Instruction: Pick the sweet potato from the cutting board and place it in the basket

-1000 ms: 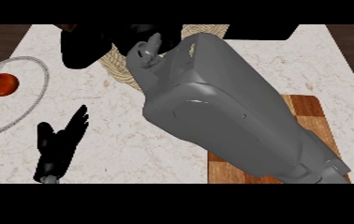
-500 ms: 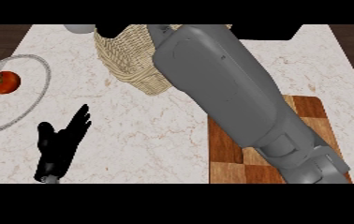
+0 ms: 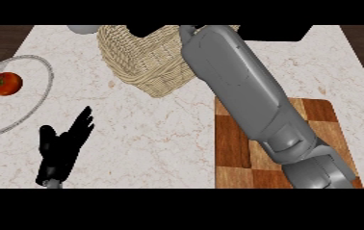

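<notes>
Stretching from the near right corner up toward the far middle of the view, the grey right forearm (image 3: pixel 241 94) lies diagonally across the scene, its near part passing over the brown chequered wooden cutting board (image 3: pixel 233 142) and its far end reaching the right side of the tan woven basket (image 3: pixel 142 65). Of the black right hand (image 3: pixel 153 30) only a dark patch shows, over the basket's mouth at the far edge of the view, so I cannot tell whether it is released, clenched or grasping anything. The orange-brown sweet potato cannot be seen: the part of the board that shows, left and right of the forearm, carries nothing, and whether the vegetable is under the arm, in the hand or inside the basket cannot be told. The basket stands on the pale veined marble counter (image 3: pixel 156 142), at the far side, left of the board and apart from it. To the far left of the basket a small round grey object (image 3: pixel 84 29) shows at the edge of the view, too cut off to name. At the left edge lies a round plate with a thin grey rim (image 3: pixel 48 77), and on it, half out of view, sits a red tomato (image 3: pixel 8 83). The black left hand (image 3: pixel 62 152) rests at the near left on the counter side, released, its fingers straight and pointing up toward the far right, well apart from the basket, the plate and the board.
</notes>
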You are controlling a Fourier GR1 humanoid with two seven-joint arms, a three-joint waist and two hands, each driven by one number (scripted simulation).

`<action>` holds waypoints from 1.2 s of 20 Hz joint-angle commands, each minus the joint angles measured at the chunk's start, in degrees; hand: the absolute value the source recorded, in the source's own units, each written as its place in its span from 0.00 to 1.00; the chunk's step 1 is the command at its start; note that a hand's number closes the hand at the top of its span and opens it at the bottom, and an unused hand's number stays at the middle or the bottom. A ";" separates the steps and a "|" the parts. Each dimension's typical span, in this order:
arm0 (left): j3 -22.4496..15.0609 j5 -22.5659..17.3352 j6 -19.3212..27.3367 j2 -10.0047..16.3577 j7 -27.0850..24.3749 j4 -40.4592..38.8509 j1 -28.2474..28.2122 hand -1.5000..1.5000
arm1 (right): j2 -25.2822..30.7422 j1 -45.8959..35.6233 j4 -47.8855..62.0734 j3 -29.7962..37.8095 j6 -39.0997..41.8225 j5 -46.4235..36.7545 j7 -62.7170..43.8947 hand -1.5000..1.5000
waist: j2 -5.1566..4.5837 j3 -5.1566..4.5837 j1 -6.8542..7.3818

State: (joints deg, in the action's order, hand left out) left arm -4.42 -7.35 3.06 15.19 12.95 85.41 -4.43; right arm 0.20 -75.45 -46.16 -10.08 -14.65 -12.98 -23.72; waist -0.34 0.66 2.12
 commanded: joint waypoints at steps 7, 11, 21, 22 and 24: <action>0.73 0.03 -1.39 0.81 0.85 -3.45 -4.20 0.50 | 2.03 -1.57 13.24 -2.54 -6.10 -6.83 2.98 1.00 | -0.14 -0.76 -0.32; -0.47 0.62 -0.29 -0.21 4.64 -1.67 -2.18 0.50 | 5.12 -2.17 18.09 -3.05 -0.79 -7.80 10.59 0.00 | -0.51 -0.69 0.04; 1.05 -0.10 -1.23 -0.76 4.00 -4.20 -1.22 0.50 | 6.20 -3.90 20.88 3.08 -3.06 -5.31 17.42 0.00 | -0.26 -0.68 -0.63; 2.11 -0.48 -2.24 0.39 2.05 -3.77 -2.76 0.50 | 8.70 -4.47 20.71 4.30 -1.15 -4.44 18.08 0.00 | -0.18 -0.68 -0.61; 1.44 -0.10 -2.00 0.18 2.92 -2.30 -3.75 0.50 | 8.77 -3.47 21.38 6.62 -3.43 -2.96 19.14 0.00 | -0.27 -0.66 -0.34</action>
State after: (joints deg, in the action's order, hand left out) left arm -2.85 -7.21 2.04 15.02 13.68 86.23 -5.12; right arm 7.43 -79.12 -25.52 -6.84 -16.83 -17.94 -6.40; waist -0.22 0.68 1.72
